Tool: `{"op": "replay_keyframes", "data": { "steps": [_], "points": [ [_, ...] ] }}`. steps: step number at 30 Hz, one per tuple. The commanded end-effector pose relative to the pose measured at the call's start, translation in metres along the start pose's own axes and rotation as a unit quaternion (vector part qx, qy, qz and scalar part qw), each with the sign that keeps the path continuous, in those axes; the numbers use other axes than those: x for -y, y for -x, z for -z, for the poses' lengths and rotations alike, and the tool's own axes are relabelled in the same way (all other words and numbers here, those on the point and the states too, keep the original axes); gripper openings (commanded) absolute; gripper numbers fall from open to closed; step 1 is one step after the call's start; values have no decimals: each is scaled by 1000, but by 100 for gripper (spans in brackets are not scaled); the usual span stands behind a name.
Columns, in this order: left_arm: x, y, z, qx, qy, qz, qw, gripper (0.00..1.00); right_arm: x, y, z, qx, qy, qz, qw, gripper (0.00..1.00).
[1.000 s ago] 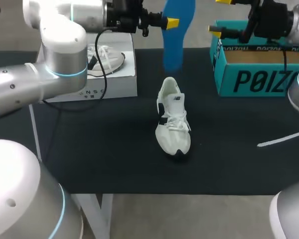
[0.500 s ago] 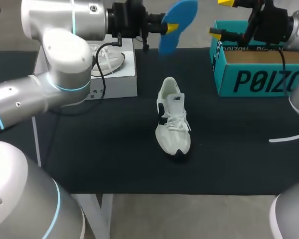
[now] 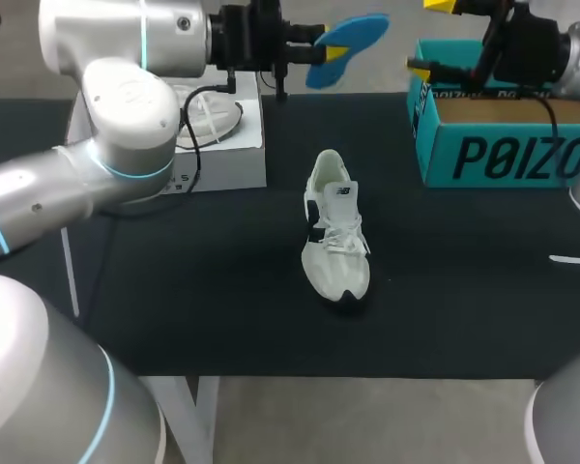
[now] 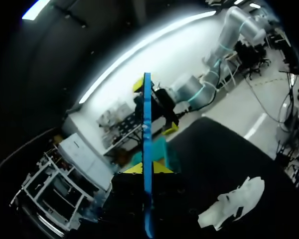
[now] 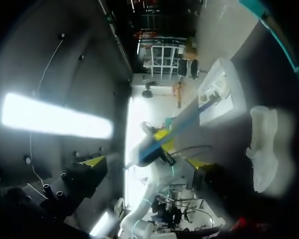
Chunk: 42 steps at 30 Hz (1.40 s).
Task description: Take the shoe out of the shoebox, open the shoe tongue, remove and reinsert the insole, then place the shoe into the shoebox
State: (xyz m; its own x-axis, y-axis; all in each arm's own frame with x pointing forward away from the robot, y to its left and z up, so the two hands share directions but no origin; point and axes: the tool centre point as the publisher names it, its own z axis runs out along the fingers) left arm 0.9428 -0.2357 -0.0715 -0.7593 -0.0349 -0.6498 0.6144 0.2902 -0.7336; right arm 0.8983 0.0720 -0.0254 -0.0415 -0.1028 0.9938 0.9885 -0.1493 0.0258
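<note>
Blue, thin foam, the flat insole is pinched near its middle by the left gripper, high over the black table's far edge. It looks light and floppy, best held across its middle. The white mesh sneaker lies mid-table, and the right gripper is spread wide and empty.

A flat table draped in matte black cloth spreads beneath the left gripper and the right gripper. Its white metal legs stand on a pale grey floor. A long bright ceiling light panel glows off to one side of the right gripper.
</note>
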Motion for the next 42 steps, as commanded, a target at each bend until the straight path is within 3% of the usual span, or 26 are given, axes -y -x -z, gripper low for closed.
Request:
{"op": "replay_keyframes", "data": {
  "steps": [1,3,4,15,19,20,23,28,31,33,42],
  "points": [
    [8,3,2,2,-8,-256,967,0,1,-2,4,8,0,-14,1000,100],
    [14,5,0,27,-19,-278,960,0,1,-2,6,15,-1,-15,1000,100],
    [16,8,-1,47,-37,-242,968,0,1,-2,7,16,-1,-16,1000,100],
    [16,8,-1,47,-37,-242,968,0,2,4,-3,20,-7,-30,999,100],
    [16,6,-4,-4,-7,-405,914,0,2,3,-6,19,-12,-33,999,100],
    [19,5,-5,-3,-25,-413,910,0,2,3,-6,19,-13,-33,999,100],
    [26,3,-6,-26,-14,-462,887,0,2,3,-6,21,-12,-31,999,100],
    [37,-1,-7,-51,-62,-466,881,0,2,4,-4,32,-12,-25,999,100],
    [37,-7,-10,-68,-100,-461,879,0,2,3,-5,43,-19,-12,999,91],
    [34,-7,-15,-65,-92,-475,873,0,3,4,-7,53,-18,-9,998,78],
    [44,3,-30,22,-118,-487,865,0,11,4,-14,56,-25,3,998,77]
  ]
}}
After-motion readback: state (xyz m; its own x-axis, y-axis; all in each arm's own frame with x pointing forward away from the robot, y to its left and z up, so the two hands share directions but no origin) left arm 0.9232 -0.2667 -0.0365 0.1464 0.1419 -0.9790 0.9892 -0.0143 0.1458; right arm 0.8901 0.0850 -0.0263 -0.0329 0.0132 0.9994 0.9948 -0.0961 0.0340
